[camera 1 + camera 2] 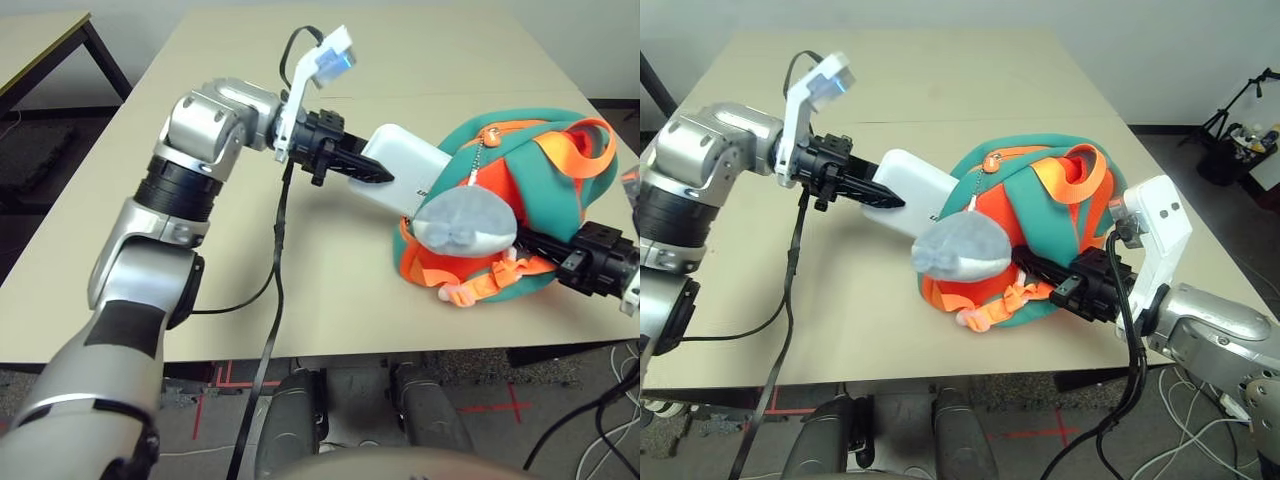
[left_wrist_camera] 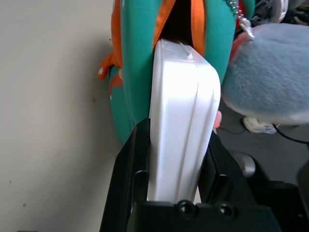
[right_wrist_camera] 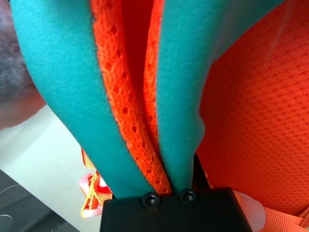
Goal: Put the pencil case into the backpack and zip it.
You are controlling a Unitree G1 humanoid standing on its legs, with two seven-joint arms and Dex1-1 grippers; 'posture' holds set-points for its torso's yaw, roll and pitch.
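My left gripper (image 1: pixel 385 176) is shut on the near end of the white pencil case (image 1: pixel 408 166), held off the table. In the left wrist view the case (image 2: pixel 179 111) stands edge-on between the black fingers (image 2: pixel 129 164), its far end inside the orange-trimmed opening of the teal backpack (image 2: pixel 137 53). The backpack (image 1: pixel 1040 195) lies on its side at the table's right. Its grey whale charm (image 1: pixel 962 250) hangs in front of the opening. My right gripper (image 1: pixel 1028 264) is shut on a teal and orange fold of the backpack (image 3: pixel 120 96).
The beige table (image 1: pixel 250 250) has bare room left of and behind the backpack. A black cable (image 1: pixel 279 260) hangs from my left wrist over the front edge. A second table (image 1: pixel 40 40) stands at the far left. A tripod and gear (image 1: pixel 1238 130) are on the floor at the right.
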